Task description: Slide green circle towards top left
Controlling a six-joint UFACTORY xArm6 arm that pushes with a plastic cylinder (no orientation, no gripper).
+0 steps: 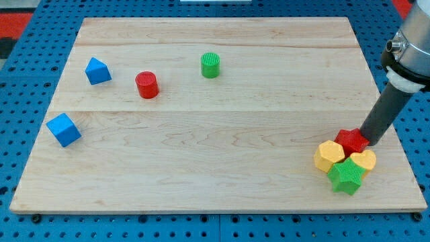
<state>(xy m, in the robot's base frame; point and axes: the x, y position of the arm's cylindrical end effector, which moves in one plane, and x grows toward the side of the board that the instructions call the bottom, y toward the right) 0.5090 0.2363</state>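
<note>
One long crossing separates us: our tip, a bare rod with no claw to open, sits beside the red star; green circle lies far up-left, top-centre.

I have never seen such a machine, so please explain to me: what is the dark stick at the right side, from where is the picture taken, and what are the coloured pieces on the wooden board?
There is one picture, from a single camera looking down at a wooden board. The dark stick is the end of a robot arm. It has no hand and holds nothing; it only pushes blocks by sliding. My tip touches or nearly touches the red star at the view's lower right, in a cluster with a yellow hexagon, a yellow heart and a green star. Far away, near the view's top, stands the green circle, which is to be pushed. Left of it are a red circle and two blue blocks.
</note>
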